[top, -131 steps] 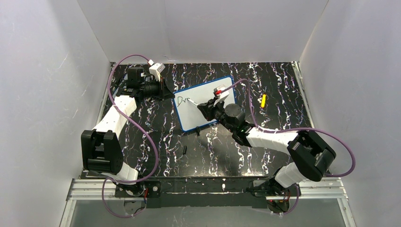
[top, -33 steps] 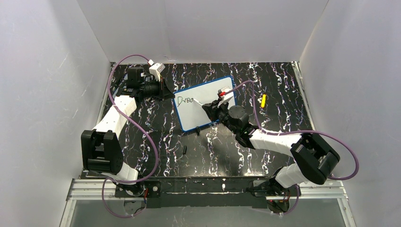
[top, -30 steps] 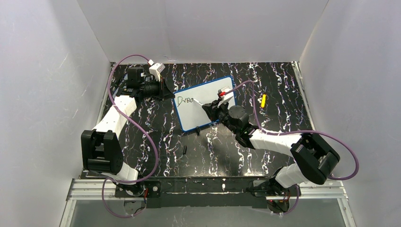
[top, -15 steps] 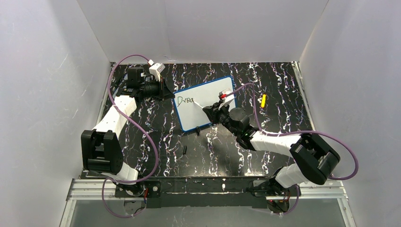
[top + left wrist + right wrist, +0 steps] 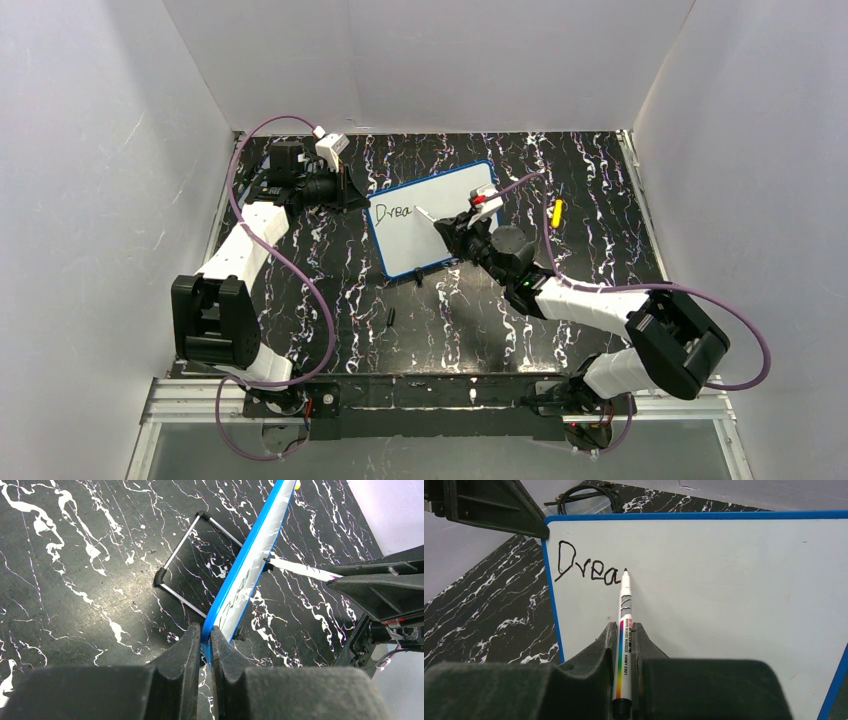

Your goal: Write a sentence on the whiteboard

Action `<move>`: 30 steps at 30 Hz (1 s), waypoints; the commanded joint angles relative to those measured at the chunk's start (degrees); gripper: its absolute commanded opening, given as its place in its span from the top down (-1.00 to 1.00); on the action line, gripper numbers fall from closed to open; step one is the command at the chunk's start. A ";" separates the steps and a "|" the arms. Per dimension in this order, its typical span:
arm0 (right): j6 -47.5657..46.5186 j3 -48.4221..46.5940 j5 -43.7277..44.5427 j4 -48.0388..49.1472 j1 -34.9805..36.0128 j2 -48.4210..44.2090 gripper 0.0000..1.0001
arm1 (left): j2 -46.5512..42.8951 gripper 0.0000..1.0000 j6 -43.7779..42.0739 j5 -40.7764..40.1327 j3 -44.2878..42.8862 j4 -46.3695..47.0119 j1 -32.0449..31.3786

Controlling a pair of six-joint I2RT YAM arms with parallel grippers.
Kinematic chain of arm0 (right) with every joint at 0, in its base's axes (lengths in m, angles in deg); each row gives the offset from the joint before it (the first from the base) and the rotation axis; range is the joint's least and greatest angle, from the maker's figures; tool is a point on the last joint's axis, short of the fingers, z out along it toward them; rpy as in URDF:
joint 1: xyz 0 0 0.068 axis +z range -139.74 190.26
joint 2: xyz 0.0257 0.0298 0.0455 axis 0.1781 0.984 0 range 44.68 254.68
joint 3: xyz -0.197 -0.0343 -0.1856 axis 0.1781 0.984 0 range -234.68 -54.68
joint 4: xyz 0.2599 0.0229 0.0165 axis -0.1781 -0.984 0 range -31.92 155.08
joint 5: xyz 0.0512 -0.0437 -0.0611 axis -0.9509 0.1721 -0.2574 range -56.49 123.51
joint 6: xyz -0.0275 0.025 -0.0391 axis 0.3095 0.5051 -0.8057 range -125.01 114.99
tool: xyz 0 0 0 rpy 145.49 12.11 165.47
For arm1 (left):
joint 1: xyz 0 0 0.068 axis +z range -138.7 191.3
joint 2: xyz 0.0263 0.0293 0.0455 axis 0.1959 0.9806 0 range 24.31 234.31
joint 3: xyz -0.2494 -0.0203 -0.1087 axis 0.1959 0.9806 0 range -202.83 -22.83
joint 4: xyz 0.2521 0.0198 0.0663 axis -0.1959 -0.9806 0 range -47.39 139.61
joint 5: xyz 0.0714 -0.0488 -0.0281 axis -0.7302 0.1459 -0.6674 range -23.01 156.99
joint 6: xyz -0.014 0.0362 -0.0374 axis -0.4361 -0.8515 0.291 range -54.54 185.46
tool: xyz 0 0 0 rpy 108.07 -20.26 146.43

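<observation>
The whiteboard (image 5: 455, 190) stands tilted on the black marble table, blue-rimmed, its face filling the right wrist view (image 5: 724, 580). My left gripper (image 5: 205, 630) is shut on the board's blue rim at its far-left corner (image 5: 347, 190). Dark letters reading "Drea" (image 5: 586, 569) make up the sentence, in one row at the board's upper left (image 5: 392, 211). My right gripper (image 5: 624, 627) is shut on a white marker (image 5: 625, 605). The marker's tip is just off the board, right of the "a". From above, the right gripper (image 5: 452, 228) hangs over the board's middle.
A yellow object (image 5: 557, 212) lies right of the board. A small black cap (image 5: 391, 318) lies on the table in front. The board's wire stand (image 5: 182, 545) props it from behind. A clear box of black cables (image 5: 589, 497) sits beyond the board's far corner.
The row has grown from "Dre" to "Drea". My right gripper has shifted right along the row with the marker. The left gripper has stayed on the rim.
</observation>
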 commanded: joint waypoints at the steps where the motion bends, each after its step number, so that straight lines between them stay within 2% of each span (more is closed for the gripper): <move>1: -1.41 -3.42 -0.16 1.98 -0.16 0.07 0.97 | -2.32 1.00 0.32 1.66 -0.02 -0.56 -0.27; 10: -1.32 -4.46 -0.40 2.71 -0.13 2.59 0.97 | -2.33 1.00 0.34 1.74 -0.07 -0.56 -0.27; 30: 1.31 1.39 0.27 2.71 -0.17 1.57 0.97 | -2.34 1.00 0.37 1.73 0.04 -0.47 -0.27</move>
